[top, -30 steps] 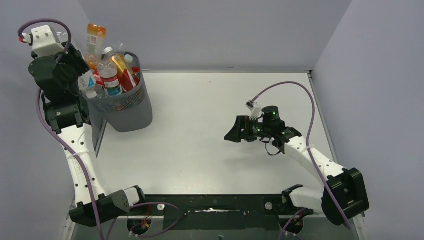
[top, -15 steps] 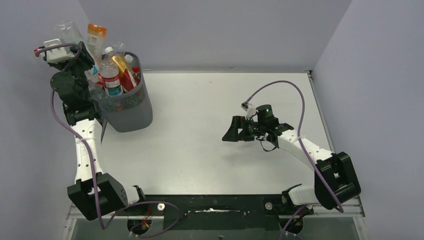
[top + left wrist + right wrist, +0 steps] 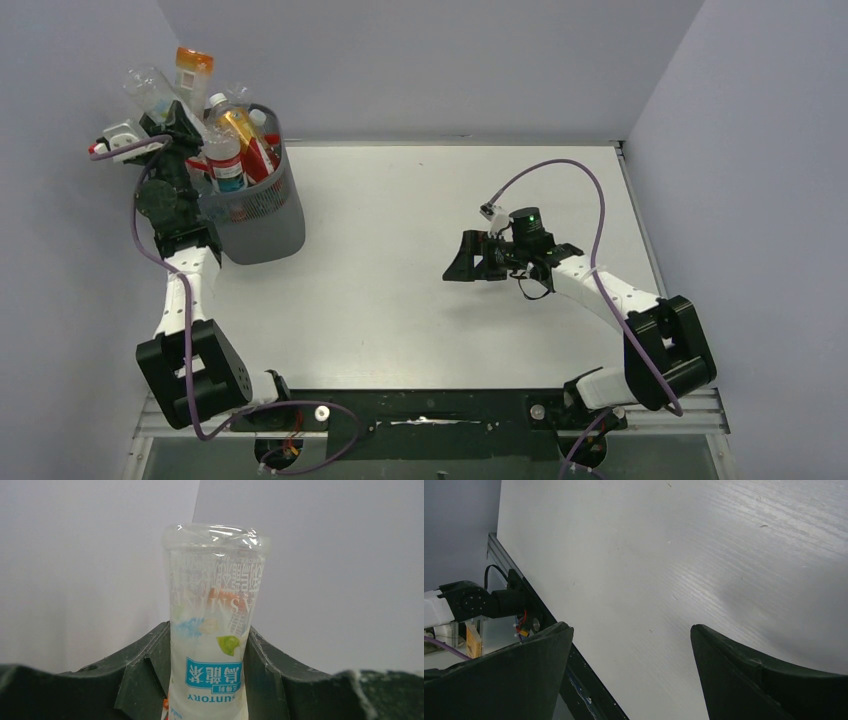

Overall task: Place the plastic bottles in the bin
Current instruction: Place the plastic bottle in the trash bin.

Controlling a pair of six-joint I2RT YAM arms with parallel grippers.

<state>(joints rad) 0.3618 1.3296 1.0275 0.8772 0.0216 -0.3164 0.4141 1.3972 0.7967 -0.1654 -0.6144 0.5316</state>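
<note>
A clear plastic bottle [image 3: 212, 625] with a blue label is clamped between the fingers of the left end effector [image 3: 209, 680], its base pointing away from the wrist. It is raised and tilted just outside the left rim of the bin [image 3: 262, 228], which stands at the table's [image 3: 420, 190] far left corner. The bin is heaped with other bottles [image 3: 236, 142], and an orange-capped one [image 3: 191, 72] sticks up highest. The right end effector [image 3: 462, 266] hovers right of the table's middle, jaws apart and holding nothing.
</note>
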